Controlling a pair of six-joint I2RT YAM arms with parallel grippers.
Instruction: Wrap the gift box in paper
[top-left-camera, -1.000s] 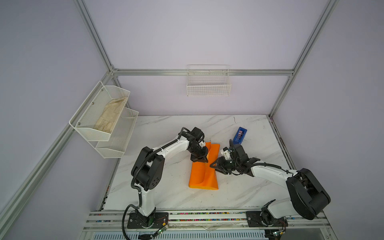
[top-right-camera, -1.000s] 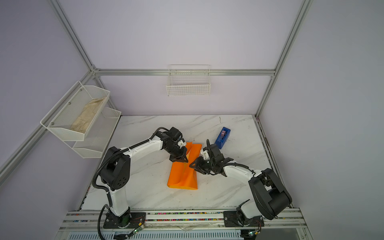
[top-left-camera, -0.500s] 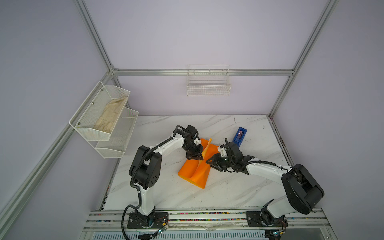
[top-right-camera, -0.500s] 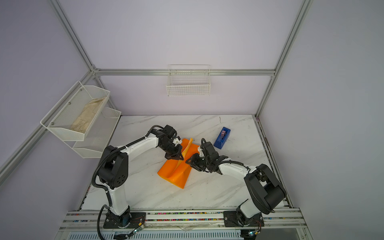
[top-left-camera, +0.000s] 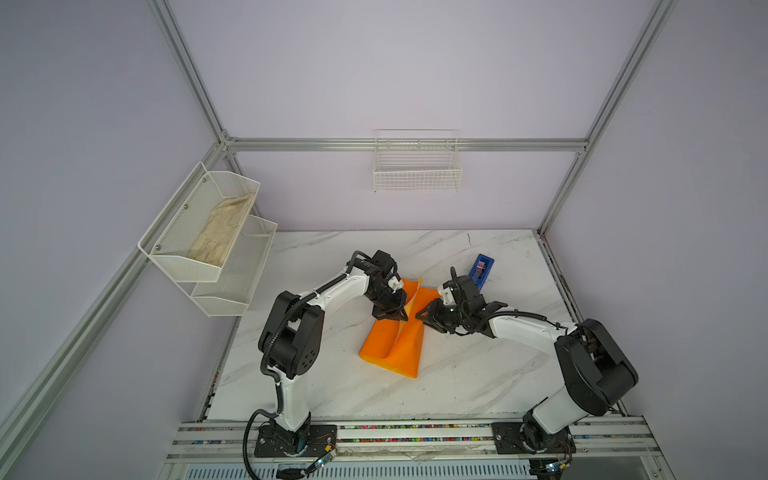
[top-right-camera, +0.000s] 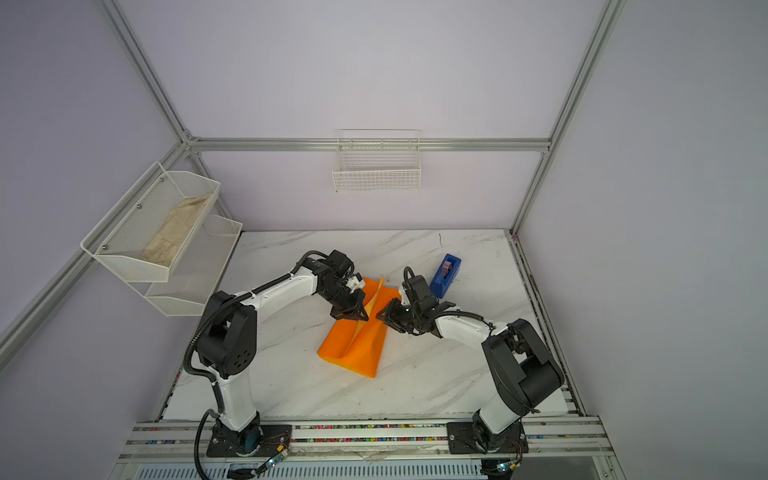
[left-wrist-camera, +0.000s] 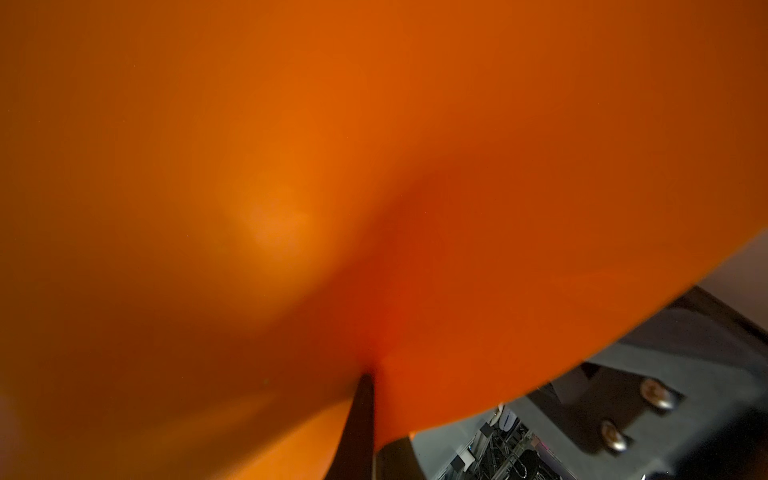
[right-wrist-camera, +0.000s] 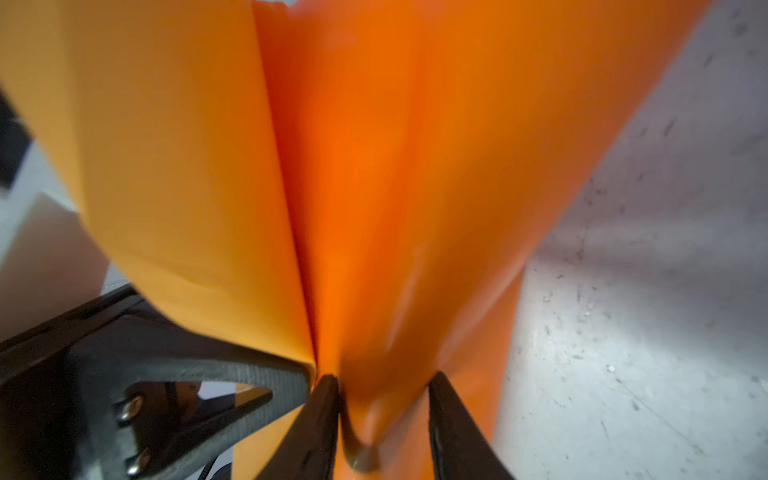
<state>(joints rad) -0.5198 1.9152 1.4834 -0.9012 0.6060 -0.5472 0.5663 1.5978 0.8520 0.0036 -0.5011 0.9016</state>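
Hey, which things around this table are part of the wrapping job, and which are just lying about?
Job: orange paper, left claw pinching it, right claw around a fold, blue tape dispenser (probably for sealing). Gift box not visible.
Lying about: wire basket on the back wall, mesh shelf, beige cloth in it.

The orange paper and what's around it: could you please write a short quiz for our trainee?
1. True or false: the blue tape dispenser rests on the orange paper.
2. Which hand is clamped shut on the paper? A) left hand B) right hand C) neither
3. What lies in the upper mesh basket on the wall?
Key: 1 false, it stands apart from the paper; 2 A; 3 a beige cloth.
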